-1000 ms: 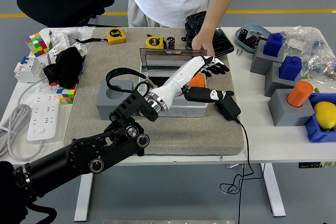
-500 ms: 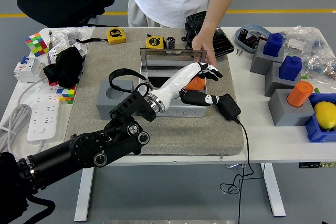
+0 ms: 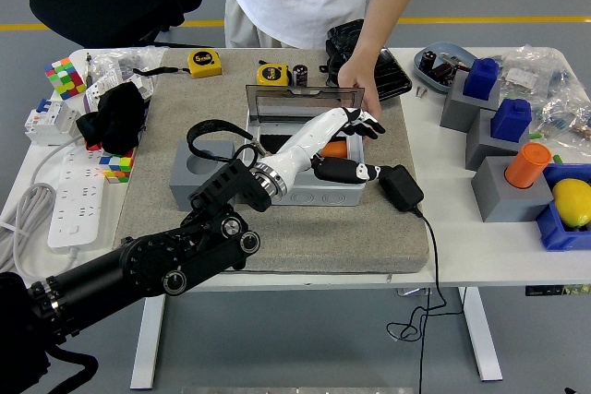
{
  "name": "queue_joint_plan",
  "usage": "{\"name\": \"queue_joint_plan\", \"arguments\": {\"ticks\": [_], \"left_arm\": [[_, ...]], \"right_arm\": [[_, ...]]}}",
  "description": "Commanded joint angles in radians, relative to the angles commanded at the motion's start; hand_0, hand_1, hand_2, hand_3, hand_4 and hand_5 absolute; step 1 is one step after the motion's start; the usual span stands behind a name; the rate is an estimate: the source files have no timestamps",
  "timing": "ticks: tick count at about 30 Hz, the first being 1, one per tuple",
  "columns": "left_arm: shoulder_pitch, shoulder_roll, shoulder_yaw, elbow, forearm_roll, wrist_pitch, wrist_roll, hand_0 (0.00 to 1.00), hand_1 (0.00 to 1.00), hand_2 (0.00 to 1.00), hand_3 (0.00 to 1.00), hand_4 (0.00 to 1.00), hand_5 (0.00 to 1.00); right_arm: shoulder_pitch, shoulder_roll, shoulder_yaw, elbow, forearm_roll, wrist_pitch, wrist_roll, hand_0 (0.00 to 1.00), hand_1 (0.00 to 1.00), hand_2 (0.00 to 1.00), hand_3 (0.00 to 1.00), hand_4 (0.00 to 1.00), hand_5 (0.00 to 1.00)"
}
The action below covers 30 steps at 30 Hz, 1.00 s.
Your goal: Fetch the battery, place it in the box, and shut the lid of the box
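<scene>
The grey box [image 3: 319, 195] stands mid-table on a grey mat, its clear lid [image 3: 297, 100] upright at the back. An orange battery [image 3: 334, 148] lies inside the box at its right end. My left hand [image 3: 356, 147] reaches over that end, with the fingers [image 3: 367, 122] spread above the battery and the thumb [image 3: 351, 171] along the box's front rim. It grips nothing. A person's hand [image 3: 355, 78] rests on the lid's right rear corner. My right arm is out of view.
A black power adapter [image 3: 400, 186] with its cable lies right of the box. A grey holder [image 3: 197, 173] is to the left. Two yellow tape measures [image 3: 205, 63] lie behind. Grey blocks with blue and orange caps [image 3: 511, 173] stand at the right, and a power strip [image 3: 74, 200] lies at the left.
My left hand has drawn back to the left and come lower over the box. The orange battery now sits lower, inside the box. The person's hand has stayed on the lid.
</scene>
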State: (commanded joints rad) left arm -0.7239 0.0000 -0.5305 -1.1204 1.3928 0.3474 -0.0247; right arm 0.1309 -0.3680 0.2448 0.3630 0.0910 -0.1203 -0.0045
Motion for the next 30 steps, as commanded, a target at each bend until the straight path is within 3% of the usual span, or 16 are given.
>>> {"name": "queue_joint_plan", "arguments": {"ticks": [3, 7, 9, 12, 13, 14, 18, 19, 21, 30], "left_arm": [[0.023, 0.000, -0.069, -0.096, 0.027, 0.011, -0.013, 0.693, 0.704, 0.663, 0.663, 0.923, 0.341], [0.033, 0.015, -0.163, -0.163, 0.068, 0.033, -0.031, 0.718, 0.727, 0.679, 0.674, 0.922, 0.340], [0.028, 0.021, -0.209, -0.153, 0.099, 0.037, -0.025, 0.718, 0.727, 0.679, 0.674, 0.922, 0.340], [0.007, 0.031, -0.271, -0.093, 0.150, 0.025, 0.013, 0.718, 0.727, 0.679, 0.674, 0.922, 0.340], [0.000, 0.035, -0.282, -0.071, 0.166, 0.017, 0.026, 0.788, 0.786, 0.759, 0.779, 0.934, 0.370], [-0.008, 0.040, -0.289, -0.047, 0.184, 0.006, 0.042, 0.788, 0.786, 0.759, 0.779, 0.934, 0.370], [-0.027, 0.050, -0.286, 0.020, 0.250, -0.043, 0.104, 0.788, 0.786, 0.759, 0.779, 0.934, 0.370], [-0.031, 0.052, -0.283, 0.030, 0.272, -0.062, 0.127, 0.814, 0.807, 0.773, 0.790, 0.966, 0.460], [-0.039, 0.056, -0.263, 0.044, 0.305, -0.092, 0.160, 0.814, 0.807, 0.773, 0.790, 0.966, 0.460], [-0.058, 0.089, -0.143, 0.005, 0.331, -0.191, 0.264, 0.792, 0.790, 0.754, 0.769, 0.971, 0.480]], "right_arm": [[-0.002, -0.001, 0.004, -0.001, 0.000, 0.000, 0.000, 0.498, 0.614, 0.659, 0.575, 0.961, 0.506], [-0.003, -0.001, 0.004, -0.001, 0.002, 0.000, -0.001, 0.499, 0.614, 0.658, 0.575, 0.961, 0.505], [-0.003, -0.001, 0.003, -0.001, 0.002, 0.000, -0.001, 0.499, 0.614, 0.658, 0.575, 0.961, 0.505], [-0.001, 0.001, 0.005, 0.000, -0.001, 0.000, 0.000, 0.499, 0.614, 0.658, 0.575, 0.961, 0.505], [-0.001, 0.001, 0.007, 0.001, -0.002, 0.000, 0.000, 0.499, 0.614, 0.659, 0.575, 0.960, 0.506], [-0.001, 0.001, 0.008, 0.001, -0.004, -0.001, 0.000, 0.499, 0.614, 0.659, 0.575, 0.960, 0.506], [-0.001, 0.001, 0.007, 0.001, -0.002, -0.001, 0.000, 0.499, 0.614, 0.659, 0.575, 0.960, 0.506], [-0.001, 0.000, 0.007, 0.000, -0.002, 0.000, -0.001, 0.499, 0.614, 0.658, 0.575, 0.961, 0.505], [-0.002, 0.000, 0.010, 0.000, -0.002, -0.001, -0.001, 0.499, 0.614, 0.658, 0.575, 0.961, 0.505], [-0.004, 0.000, 0.020, 0.002, -0.007, -0.001, 0.000, 0.501, 0.614, 0.658, 0.575, 0.961, 0.506]]}}
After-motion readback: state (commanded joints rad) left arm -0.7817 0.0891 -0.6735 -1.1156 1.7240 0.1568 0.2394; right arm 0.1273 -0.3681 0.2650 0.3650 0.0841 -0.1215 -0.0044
